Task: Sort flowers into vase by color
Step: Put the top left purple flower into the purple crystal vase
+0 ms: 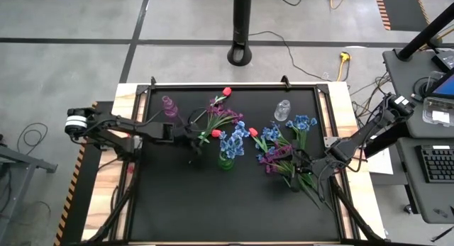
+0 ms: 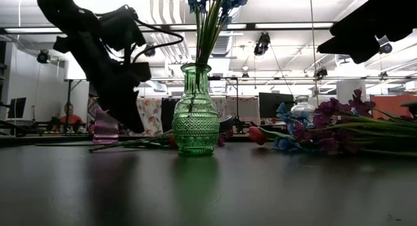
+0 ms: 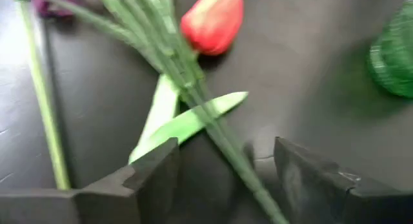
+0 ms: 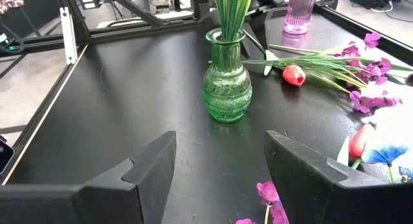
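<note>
A: Start at the left gripper (image 3: 222, 179). How do its fingers (image 3: 155, 179) stand?

B: Spread apart, low over the black table (image 1: 177, 203), one on each side of a bundle of green stems (image 3: 193, 95). Nothing is pinched; the stems lie loose on the mat between the tips. A red tulip bud (image 3: 213, 20) lies just past them, beside the stems.

A: And the right gripper (image 4: 219, 175)?

B: Fingers apart as well, holding nothing. In the high view it hangs at the right-hand pile of flowers (image 1: 284, 148), blue and purple blossoms with a red bud at its left edge.

A: Where are the sorted ones?

B: Blue blossoms (image 1: 232, 142) stand upright in the green glass vase (image 2: 195, 112) near the table's middle. The second pile, purple blossoms (image 1: 221, 108) with red buds, lies between that vase and the pink vase (image 1: 169, 106) towards the far left.

A: What crowds the left gripper?

B: The green vase is close on one side, the pink vase and loose stems on the other. A clear glass vase (image 1: 282, 110) stands apart near the far edge.

A: Open room?

B: The near half of the table is bare mat, from the green vase to the front edge. The wooden rim (image 1: 128, 93) frames the mat on the sides.
</note>
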